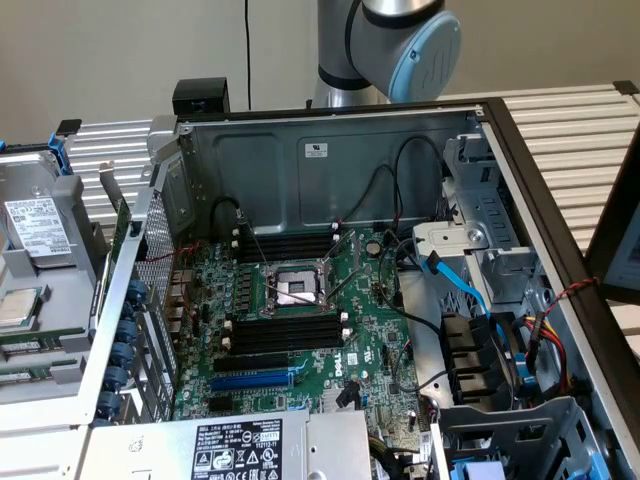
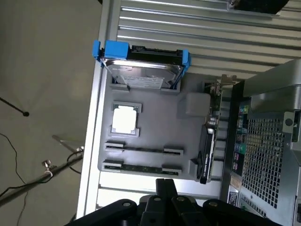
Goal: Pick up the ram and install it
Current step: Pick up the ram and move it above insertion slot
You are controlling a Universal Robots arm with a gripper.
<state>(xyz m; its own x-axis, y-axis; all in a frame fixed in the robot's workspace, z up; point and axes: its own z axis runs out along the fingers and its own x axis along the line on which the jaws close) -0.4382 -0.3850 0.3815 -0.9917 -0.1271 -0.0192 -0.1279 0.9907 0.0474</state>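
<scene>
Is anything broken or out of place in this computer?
Nothing looks damaged, but the black memory slots sit empty and the ram lies outside the case on a gray tray.

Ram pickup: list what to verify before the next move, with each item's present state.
1. Ram lying in the grey tray, second stick beside it: ok.
2. Gripper near the sticks' side of the tray: ok.
3. Black memory slots without sticks: ok.
4. Case open, motherboard exposed: ok.
5. Slot latches open: cannot tell.
</scene>
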